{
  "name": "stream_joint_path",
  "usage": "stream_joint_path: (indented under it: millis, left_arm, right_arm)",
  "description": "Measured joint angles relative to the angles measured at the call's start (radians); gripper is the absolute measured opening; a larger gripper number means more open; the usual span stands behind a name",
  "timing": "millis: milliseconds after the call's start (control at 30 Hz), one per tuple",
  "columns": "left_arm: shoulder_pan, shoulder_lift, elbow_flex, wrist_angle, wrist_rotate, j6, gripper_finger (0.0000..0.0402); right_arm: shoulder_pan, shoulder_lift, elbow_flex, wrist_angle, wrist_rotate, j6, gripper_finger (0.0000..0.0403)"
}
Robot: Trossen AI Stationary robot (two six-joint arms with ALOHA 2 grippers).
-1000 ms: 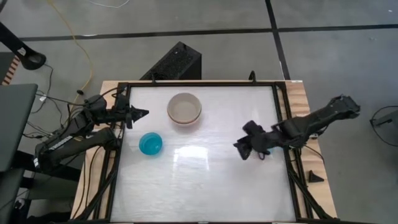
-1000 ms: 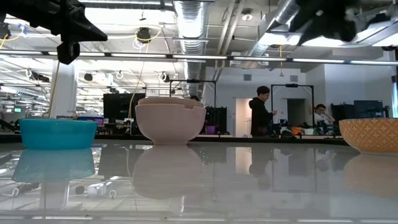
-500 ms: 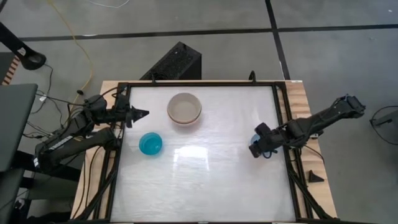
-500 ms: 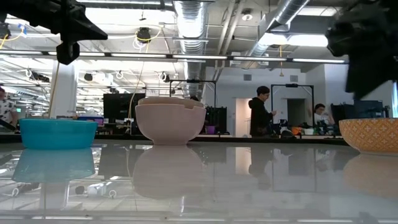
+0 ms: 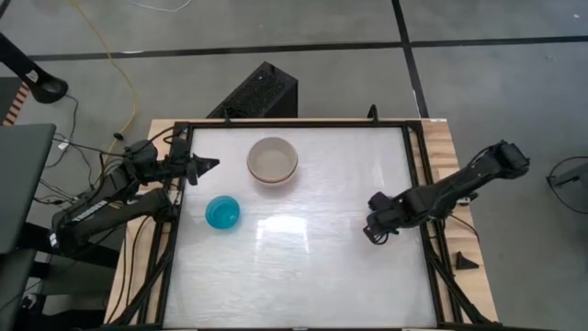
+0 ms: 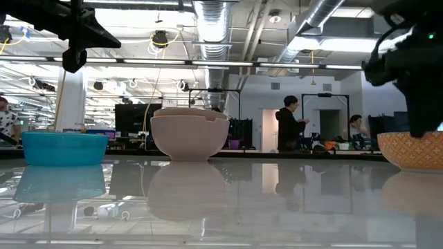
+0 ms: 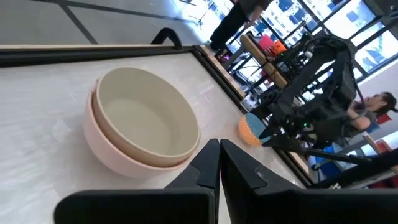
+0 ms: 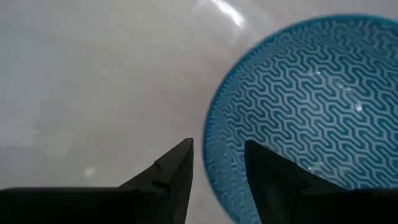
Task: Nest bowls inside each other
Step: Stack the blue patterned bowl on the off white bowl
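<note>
A grey-beige bowl [image 5: 272, 159] sits nested inside a pale pink bowl [image 7: 102, 146] at the table's far middle. A small bright blue bowl [image 5: 221, 212] stands alone on the table, toward the left. My left gripper [image 5: 209, 165] hovers shut near the left edge, pointing at the nested pair. At the right stands a bowl that is orange outside [image 6: 414, 149] and blue-patterned inside [image 8: 311, 99]. My right gripper [image 8: 217, 143] points down over it, open. One finger is outside the rim [image 8: 210, 134] and one over the inside. I cannot tell whether they touch it.
A black frame [image 5: 418, 184] borders the white table top. Open surface lies between the blue bowl and the right-hand bowl. People stand in the room far behind the table in the low view.
My right gripper has come down over the orange-and-blue bowl and tipped from slanting to pointing steeply down, its fingers still apart. My left gripper has stayed where it was. No bowl has moved.
</note>
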Motion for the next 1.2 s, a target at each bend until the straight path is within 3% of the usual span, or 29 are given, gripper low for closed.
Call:
stream_joint_path:
  millis: [167, 367, 600, 800, 1033, 1100, 1200]
  left_arm:
    - [0.0, 0.0, 0.0, 0.0, -0.011, -0.017, 0.0]
    - [0.0, 0.0, 0.0, 0.009, -0.011, -0.029, 0.0]
    - [0.0, 0.0, 0.0, 0.025, -0.011, -0.046, 0.0]
    - [0.0, 0.0, 0.0, 0.025, -0.011, -0.053, 0.0]
    - [0.0, 0.0, 0.0, 0.024, -0.014, -0.052, 0.0]
    - [-0.001, 0.0, 0.0, 0.024, -0.023, -0.05, 0.0]
    - [-0.001, 0.0, 0.0, 0.023, -0.033, -0.051, 0.0]
  right_arm:
    - [-0.023, 0.081, 0.0, 0.027, -0.037, -0.049, 0.015]
    - [-0.086, 0.109, 0.003, 0.172, -0.036, -0.148, 0.0047]
    - [-0.189, 0.055, -0.005, 0.474, 0.028, -0.281, 0.0047]
    - [-0.281, 0.019, -0.001, 0.888, 0.053, -0.486, 0.0045]
    - [-0.418, 0.072, 0.001, 1.415, -0.045, -0.637, 0.0044]
    - [-0.464, 0.115, 0.045, 1.432, -0.114, -0.669, 0.0044]
    - [-0.506, 0.2, 0.189, 1.224, -0.192, -0.753, 0.0044]
